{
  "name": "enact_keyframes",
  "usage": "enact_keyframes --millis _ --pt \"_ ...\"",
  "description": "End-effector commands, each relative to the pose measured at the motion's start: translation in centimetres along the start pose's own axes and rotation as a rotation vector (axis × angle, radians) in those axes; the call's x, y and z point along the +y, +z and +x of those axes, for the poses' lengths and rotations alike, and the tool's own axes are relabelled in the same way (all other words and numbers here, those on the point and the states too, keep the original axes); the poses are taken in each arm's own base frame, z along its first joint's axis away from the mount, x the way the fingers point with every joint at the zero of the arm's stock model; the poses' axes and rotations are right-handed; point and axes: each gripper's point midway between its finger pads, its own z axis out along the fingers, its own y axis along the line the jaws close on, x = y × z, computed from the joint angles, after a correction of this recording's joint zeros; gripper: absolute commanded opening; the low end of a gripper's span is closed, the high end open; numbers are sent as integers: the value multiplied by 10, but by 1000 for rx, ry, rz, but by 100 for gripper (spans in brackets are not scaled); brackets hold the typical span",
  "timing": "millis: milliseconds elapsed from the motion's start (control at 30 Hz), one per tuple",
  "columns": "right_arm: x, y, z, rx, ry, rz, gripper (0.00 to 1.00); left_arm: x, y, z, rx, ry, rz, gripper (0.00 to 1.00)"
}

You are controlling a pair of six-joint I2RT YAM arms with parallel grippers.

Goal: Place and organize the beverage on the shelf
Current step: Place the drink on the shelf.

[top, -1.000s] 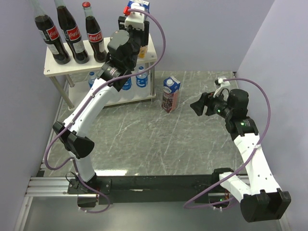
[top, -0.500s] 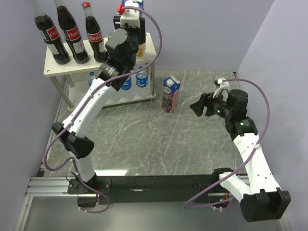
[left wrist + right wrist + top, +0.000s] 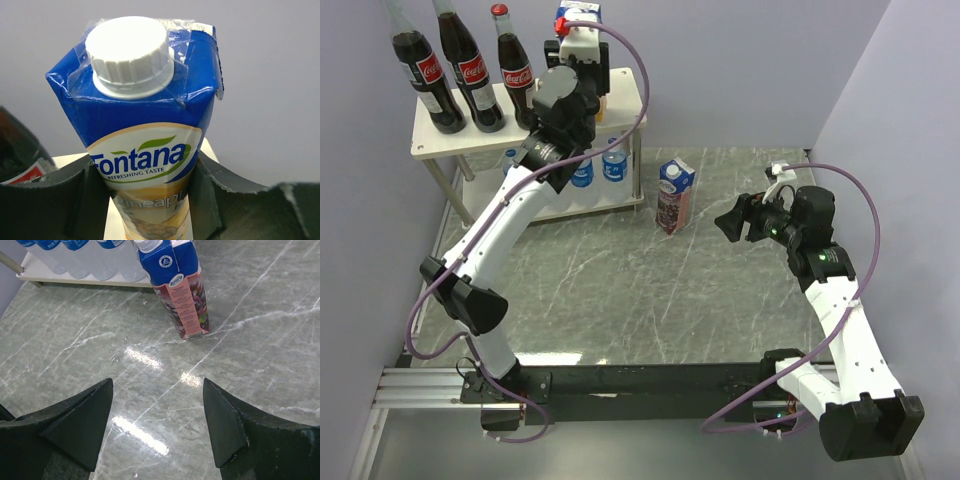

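My left gripper (image 3: 582, 75) is shut on the yellow pineapple juice carton (image 3: 578, 14), over the right part of the shelf's top board (image 3: 445, 140). In the left wrist view both fingers press the carton (image 3: 145, 145) at its sides, below the blue top and white cap. Whether its base touches the board is hidden. Three cola bottles (image 3: 475, 75) stand on the top board to the left. Water bottles (image 3: 612, 165) stand on the lower tier. The purple juice carton (image 3: 673, 197) stands upright on the table. My right gripper (image 3: 730, 222) hangs open to its right, with nothing between its fingers.
The shelf stands in the back left corner against lilac walls. In the right wrist view the purple carton (image 3: 180, 290) stands ahead of the open gripper (image 3: 157, 425), with the shelf's lower board (image 3: 75, 277) and the water bottles (image 3: 100, 250) behind it. A cola bottle (image 3: 15, 150) is close on the held carton's left.
My left gripper has carried the yellow carton leftward along the top board, closer to the cola bottles. The right arm has not moved.
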Motion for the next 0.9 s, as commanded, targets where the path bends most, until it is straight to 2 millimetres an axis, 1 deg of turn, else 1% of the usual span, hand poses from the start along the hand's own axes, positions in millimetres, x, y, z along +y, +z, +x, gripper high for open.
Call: enact_keyframes --millis 0,400,667,867 --pt "0 0 -12 -44 -22 -6 79 73 -42 -158 -405 -266 -103 0" --pt "-1 0 -13 -45 -22 0 79 78 -37 -138 -367 -217 -130 1" --pt "-3 -1 -13 -48 -22 4 79 75 -26 -120 -330 -186 -139 1" --pt "-4 -2 -14 -49 -19 3 79 78 -20 -107 -304 -180 -154 1"
